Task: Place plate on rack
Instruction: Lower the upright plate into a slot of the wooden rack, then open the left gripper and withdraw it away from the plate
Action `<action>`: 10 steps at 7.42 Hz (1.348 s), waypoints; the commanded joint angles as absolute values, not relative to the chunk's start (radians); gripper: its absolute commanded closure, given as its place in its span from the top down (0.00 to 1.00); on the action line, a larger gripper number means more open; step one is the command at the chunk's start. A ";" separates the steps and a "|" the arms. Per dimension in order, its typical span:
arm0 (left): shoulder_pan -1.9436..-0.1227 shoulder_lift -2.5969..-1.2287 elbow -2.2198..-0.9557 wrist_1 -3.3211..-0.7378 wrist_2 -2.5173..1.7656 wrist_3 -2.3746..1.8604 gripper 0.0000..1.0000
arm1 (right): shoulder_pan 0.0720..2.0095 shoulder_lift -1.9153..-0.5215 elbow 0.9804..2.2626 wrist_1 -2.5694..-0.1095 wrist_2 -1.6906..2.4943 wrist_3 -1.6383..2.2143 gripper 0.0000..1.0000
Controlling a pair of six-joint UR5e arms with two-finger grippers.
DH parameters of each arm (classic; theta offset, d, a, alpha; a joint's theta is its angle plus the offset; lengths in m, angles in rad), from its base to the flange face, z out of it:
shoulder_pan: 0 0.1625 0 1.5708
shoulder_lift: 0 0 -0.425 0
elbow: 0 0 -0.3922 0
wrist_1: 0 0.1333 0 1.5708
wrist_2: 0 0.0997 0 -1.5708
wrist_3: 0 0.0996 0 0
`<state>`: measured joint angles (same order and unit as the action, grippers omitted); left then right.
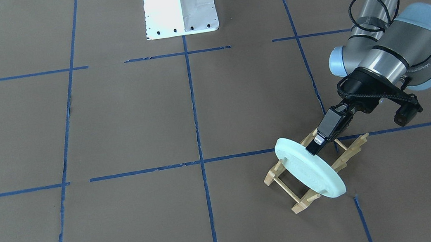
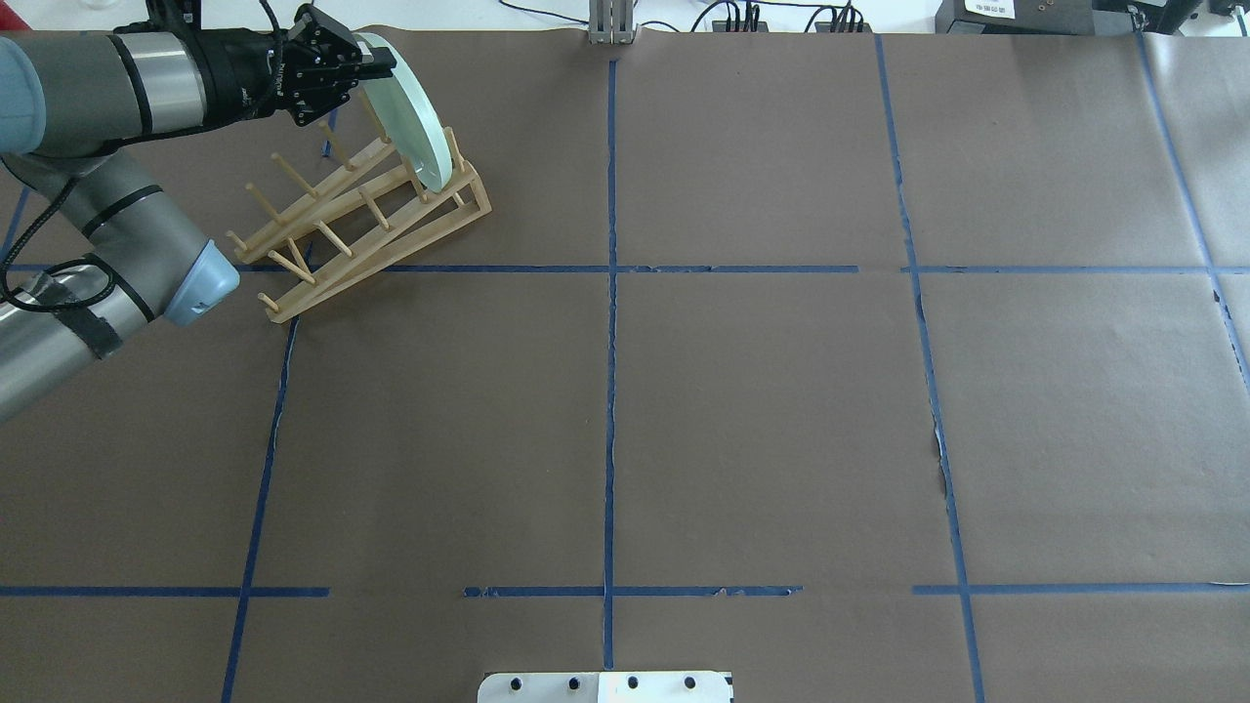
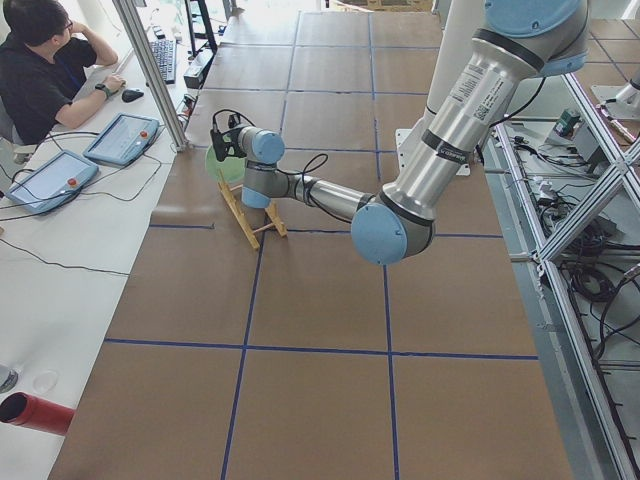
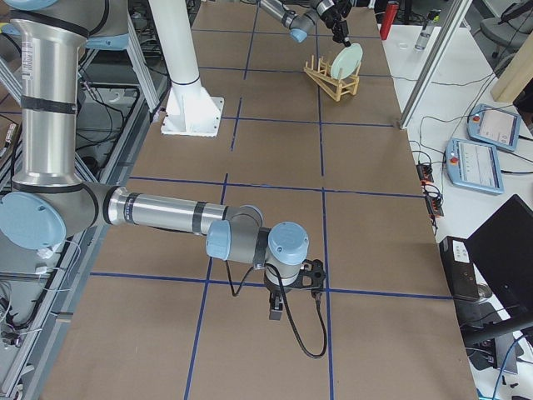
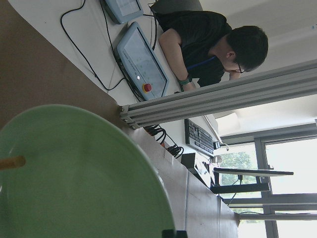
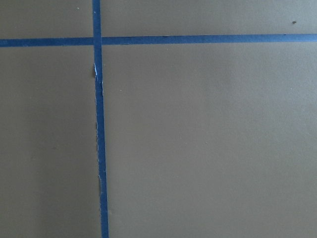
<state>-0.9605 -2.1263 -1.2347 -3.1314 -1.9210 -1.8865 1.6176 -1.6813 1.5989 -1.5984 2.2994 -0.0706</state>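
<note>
The pale mint-green plate (image 1: 310,173) stands on edge, tilted, between the pegs at one end of the light-wood rack (image 1: 287,188). My left gripper (image 1: 314,147) is shut on the plate's upper rim. In the overhead view the plate (image 2: 425,127) leans in the rack (image 2: 391,225) at the far left, with the left gripper (image 2: 371,63) at its top edge. The plate (image 5: 74,173) fills the lower left of the left wrist view. My right gripper (image 4: 275,308) hangs low over bare paper far from the rack; I cannot tell whether it is open or shut.
The white robot base (image 1: 179,5) stands at the table's middle edge. Blue tape lines cross the brown paper. An operator (image 3: 40,70) sits past the table's far edge beside two tablets (image 3: 120,135) and an aluminium post (image 3: 150,70).
</note>
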 commanded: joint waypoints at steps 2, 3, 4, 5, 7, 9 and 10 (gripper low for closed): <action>-0.960 -2.128 -1.239 -3.119 -1.913 -1.885 1.00 | 1.618 -1.681 1.598 -1.598 2.299 -0.071 1.00; -0.966 -2.128 -1.252 -3.061 -1.934 -1.881 1.00 | 1.617 -1.681 1.600 -1.598 2.299 -0.071 1.00; -0.988 -2.128 -1.284 -2.931 -2.066 -1.846 1.00 | 1.617 -1.681 1.598 -1.598 2.299 -0.071 1.00; -1.027 -2.093 -1.363 -2.732 -2.220 -1.744 1.00 | 1.618 -1.681 1.598 -1.598 2.299 -0.071 1.00; -1.092 -1.989 -1.538 -2.326 -2.305 -1.370 1.00 | 1.617 -1.681 1.600 -1.598 2.299 -0.071 1.00; -1.177 -1.863 -1.589 -2.061 -2.307 -0.887 1.00 | 1.617 -1.681 1.598 -1.598 2.299 -0.071 1.00; -1.245 -1.795 -1.595 -1.983 -2.307 -0.613 1.00 | 1.618 -1.681 1.600 -1.598 2.299 -0.071 1.00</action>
<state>-1.1694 -1.8772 -1.5774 -2.1045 -2.3037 -0.9380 1.6176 -1.6813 1.5989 -1.5984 2.2994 -0.0706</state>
